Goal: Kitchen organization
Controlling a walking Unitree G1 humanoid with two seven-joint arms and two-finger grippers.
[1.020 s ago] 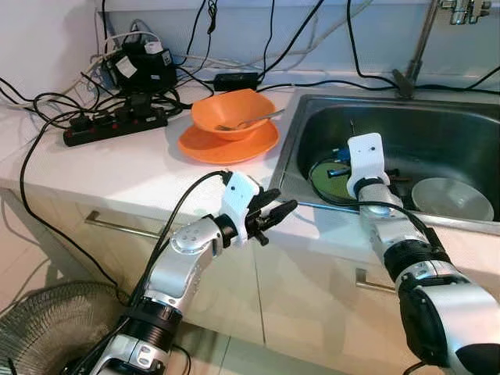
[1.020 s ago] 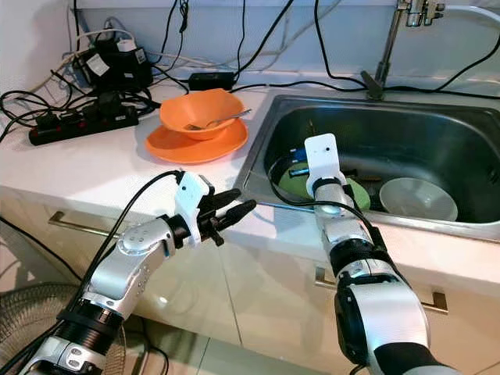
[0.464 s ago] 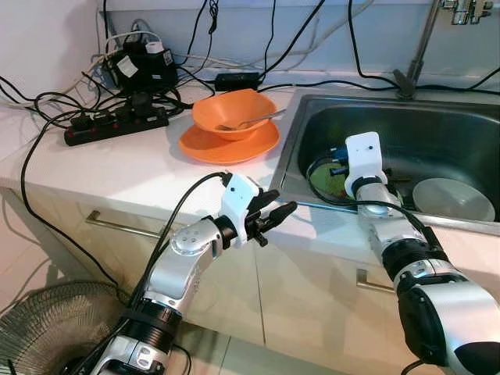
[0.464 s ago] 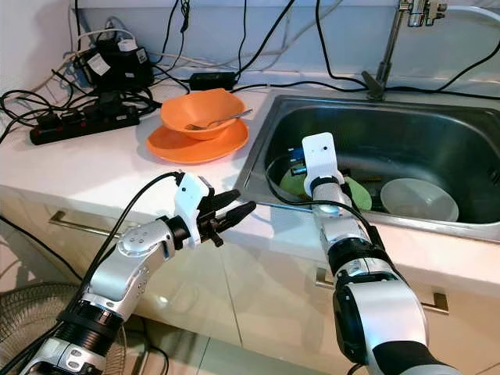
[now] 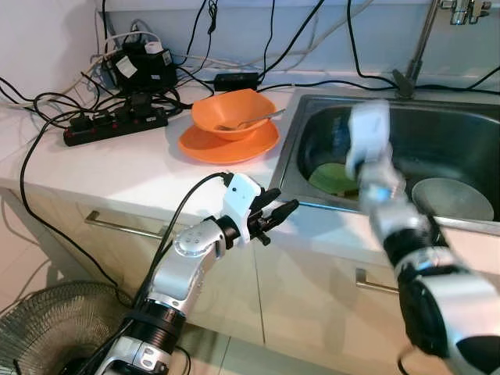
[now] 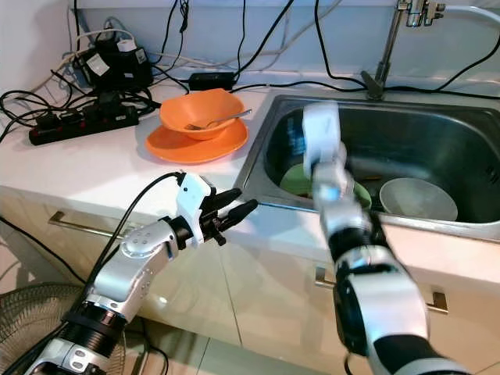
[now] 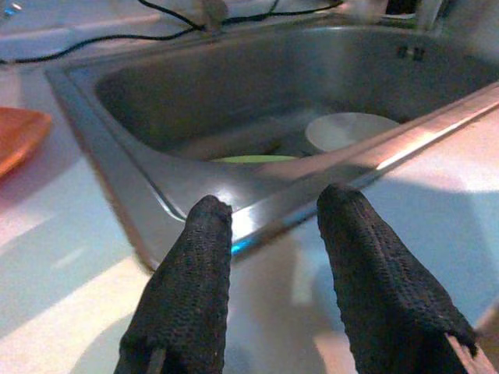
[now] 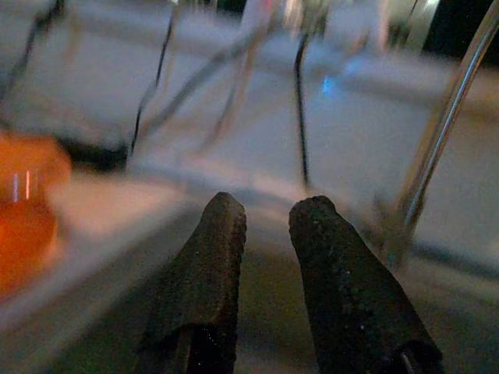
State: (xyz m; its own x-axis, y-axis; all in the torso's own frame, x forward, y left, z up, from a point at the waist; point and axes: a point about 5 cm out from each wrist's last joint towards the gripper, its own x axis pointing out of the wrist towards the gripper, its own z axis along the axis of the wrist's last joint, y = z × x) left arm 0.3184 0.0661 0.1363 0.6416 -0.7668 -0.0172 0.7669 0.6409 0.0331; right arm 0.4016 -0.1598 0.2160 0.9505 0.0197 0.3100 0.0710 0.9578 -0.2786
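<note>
Left end effector (image 5: pixel 281 211) parted, empty, at worktop (image 5: pixel 141 168) front edge beside sink (image 5: pixel 437 125). Right end effector (image 8: pixel 261 226) (blurred) above sink, fingers slightly apart, empty.

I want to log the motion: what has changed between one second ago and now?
The right gripper has lifted from just above the sink's rim level, blurred by motion, holding nothing. The left gripper, green plate, white bowl and orange bowl stayed put.
</note>
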